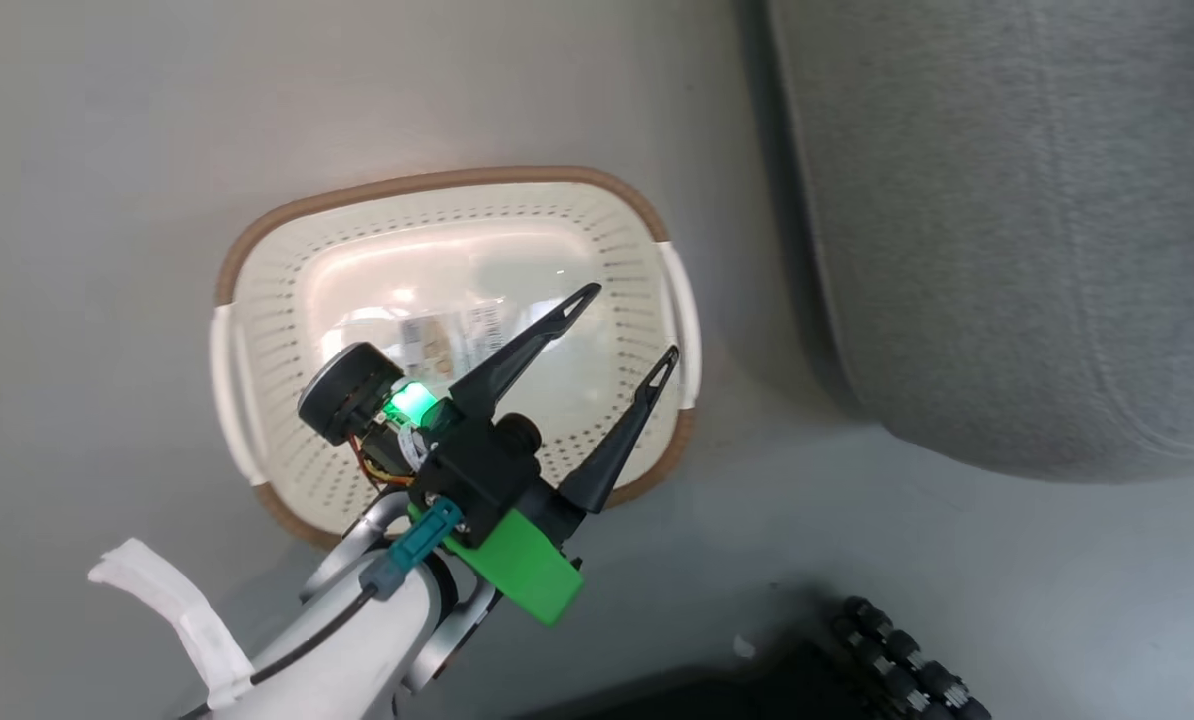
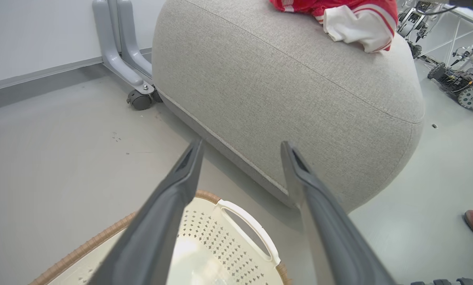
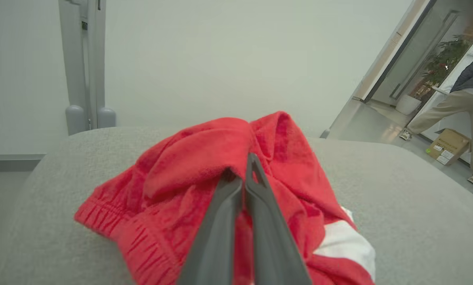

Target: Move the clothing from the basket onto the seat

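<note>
Down on the pale grey floor (image 1: 107,300), just beside a rounded corner of the large light-grey woven-fabric seat (image 1: 1007,250), stood the small cream-white perforated plastic basket (image 1: 277,330) with its brown woven-look rim and white side handles. A label showed on its glossy bottom. The left claw (image 1: 632,321) hung over the side of the basket nearest the seat, its two long dark fingers spread wide with nothing between them.

The soft red clothing (image 3: 181,166), with white panels and red-and-white striped trim, lay heaped on top of the seat, near the rounded edge above the basket. The right claw (image 3: 242,166) was closed tight over that heap. Its fingers were pressed together, and a raised fold of the red fabric was caught at their tips.

Behind the seat stood a grey metal stand (image 2: 121,51) on a castor. Far off by a doorway, a person (image 3: 470,103) in tan trousers stood next to a cardboard box (image 3: 448,146).
</note>
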{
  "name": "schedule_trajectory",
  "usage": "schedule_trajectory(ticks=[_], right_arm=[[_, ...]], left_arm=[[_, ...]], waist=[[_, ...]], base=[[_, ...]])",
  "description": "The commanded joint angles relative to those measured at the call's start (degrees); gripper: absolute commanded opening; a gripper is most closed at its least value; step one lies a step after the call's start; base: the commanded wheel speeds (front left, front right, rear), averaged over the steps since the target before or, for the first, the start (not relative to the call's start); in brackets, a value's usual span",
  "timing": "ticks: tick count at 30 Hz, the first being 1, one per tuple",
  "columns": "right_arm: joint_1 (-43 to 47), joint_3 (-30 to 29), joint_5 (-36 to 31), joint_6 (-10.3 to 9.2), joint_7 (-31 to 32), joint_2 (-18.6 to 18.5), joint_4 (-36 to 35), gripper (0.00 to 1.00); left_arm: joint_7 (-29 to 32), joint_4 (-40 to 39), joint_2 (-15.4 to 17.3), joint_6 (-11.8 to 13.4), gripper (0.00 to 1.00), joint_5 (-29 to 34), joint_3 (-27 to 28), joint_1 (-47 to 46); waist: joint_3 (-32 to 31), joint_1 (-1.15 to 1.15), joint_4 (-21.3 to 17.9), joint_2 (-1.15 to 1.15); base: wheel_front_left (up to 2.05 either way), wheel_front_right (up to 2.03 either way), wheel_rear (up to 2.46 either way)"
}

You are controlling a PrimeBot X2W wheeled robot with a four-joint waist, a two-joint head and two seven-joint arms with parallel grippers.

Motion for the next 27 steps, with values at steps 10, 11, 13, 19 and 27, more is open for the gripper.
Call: schedule_trajectory(ticks=[10, 11, 13, 19, 27], right_arm=[[5.9, -5.0, -1.4, -0.05, -0.2, 2.5, -2.9, 1.0], [6.9, -5.4, -2.0, -0.05, -0.2, 3.1, -4.1, 1.0], [9.4, -6.4, -2.2, -0.05, -0.2, 5.1, -5.7, 1.0], [19.6, -3.5, -2.5, -0.05, -0.2, 8.9, -8.7, 1.0], [34.6, 10.8, 3.4, -0.05, -0.2, 14.6, -8.1, 1.0]], left_arm=[[-3.7, 4.8, -3.5, 1.1, 1.0, -3.2, 0.7, 1.0], [-4.2, 5.5, -3.9, 1.1, 1.0, -3.6, 0.9, 1.4], [-5.5, 6.9, -5.0, 1.2, 1.0, -5.2, 1.4, 2.2], [-8.9, 14.1, -9.2, 1.0, 1.0, -10.8, 5.7, 5.9], [-9.3, 18.7, -14.4, 3.6, 1.0, -10.2, 22.7, 17.1]], waist=[[-6.9, -0.01, 5.8, 0.0], [-8.2, -0.01, 5.8, 0.0], [-11.5, -0.01, 5.9, 0.0], [-23.2, -0.01, 8.6, 0.0], [-36.2, -0.01, 12.9, 0.0]], base=[[0.0, 0.0, 0.0], [0.0, 0.0, 0.0], [0.0, 0.0, 0.0], [0.0, 0.0, 0.0], [0.0, 0.0, 0.0]])
